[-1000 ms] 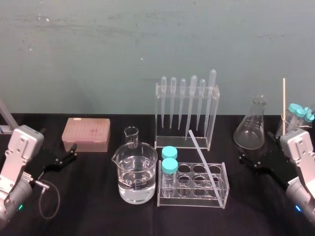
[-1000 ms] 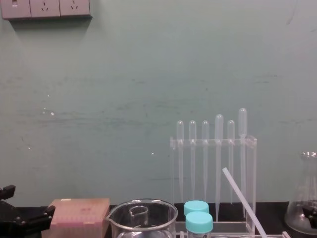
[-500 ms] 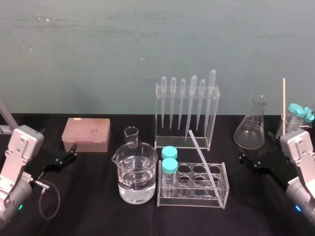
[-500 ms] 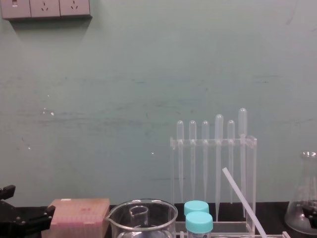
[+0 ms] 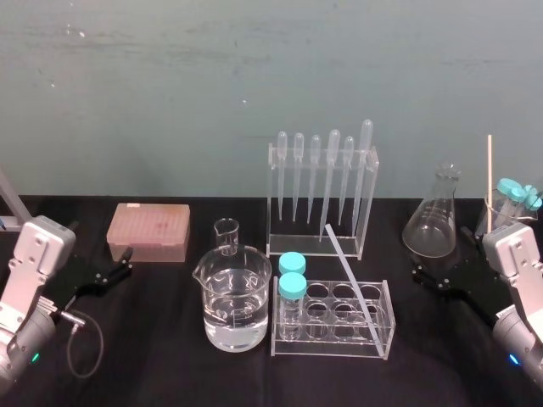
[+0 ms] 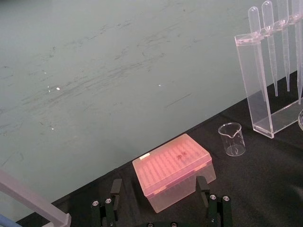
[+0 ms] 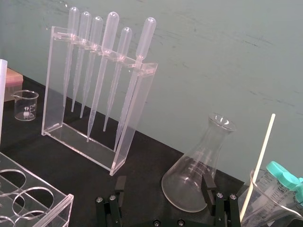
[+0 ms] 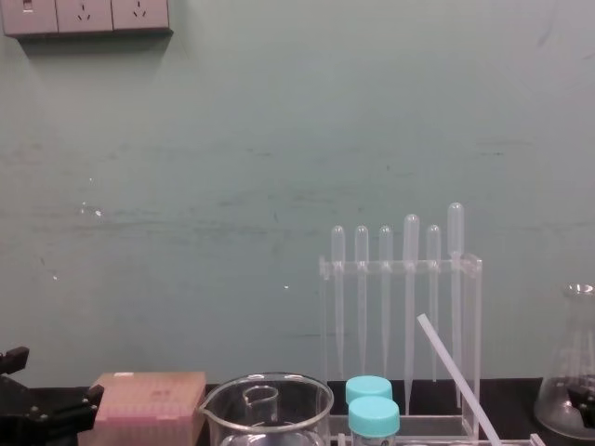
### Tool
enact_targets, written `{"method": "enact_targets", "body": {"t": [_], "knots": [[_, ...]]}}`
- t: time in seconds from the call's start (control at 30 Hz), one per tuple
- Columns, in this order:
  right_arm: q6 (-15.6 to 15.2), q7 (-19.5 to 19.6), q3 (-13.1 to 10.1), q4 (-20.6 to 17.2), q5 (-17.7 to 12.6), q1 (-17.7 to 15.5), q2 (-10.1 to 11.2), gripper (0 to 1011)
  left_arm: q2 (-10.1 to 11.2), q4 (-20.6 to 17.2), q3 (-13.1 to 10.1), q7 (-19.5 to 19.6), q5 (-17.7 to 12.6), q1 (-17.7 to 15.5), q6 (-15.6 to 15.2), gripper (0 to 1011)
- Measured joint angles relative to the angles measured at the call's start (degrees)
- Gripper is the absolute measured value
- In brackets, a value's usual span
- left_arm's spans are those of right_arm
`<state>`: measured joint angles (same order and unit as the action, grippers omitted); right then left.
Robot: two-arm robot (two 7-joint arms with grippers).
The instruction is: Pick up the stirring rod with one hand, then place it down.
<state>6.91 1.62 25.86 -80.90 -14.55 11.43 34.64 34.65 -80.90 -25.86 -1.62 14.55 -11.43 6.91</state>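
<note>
- Nothing has moved: the stirring rod (image 5: 352, 273) stays leaning across the test-tube rack (image 5: 333, 341), untouched.
- The left gripper (image 5: 124, 261) and right gripper (image 5: 438, 253) remain parked at either side, jaws apart.

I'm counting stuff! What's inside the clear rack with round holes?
In the rack: two blue-capped tubes in the left holes, and the stirring rod leaning in at the right side. Other holes look empty. Its bottom tip can't be made out through the plastic.
</note>
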Motion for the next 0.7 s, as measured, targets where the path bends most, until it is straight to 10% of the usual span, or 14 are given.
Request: {"method": "enact_targets", "body": {"t": [0.7], "knots": [[0.0, 0.0, 0.0, 0.0, 0.0, 0.0, 0.0, 1000, 0.0, 0.0, 0.0, 0.0, 0.0, 0.0, 0.0, 1000]]}}
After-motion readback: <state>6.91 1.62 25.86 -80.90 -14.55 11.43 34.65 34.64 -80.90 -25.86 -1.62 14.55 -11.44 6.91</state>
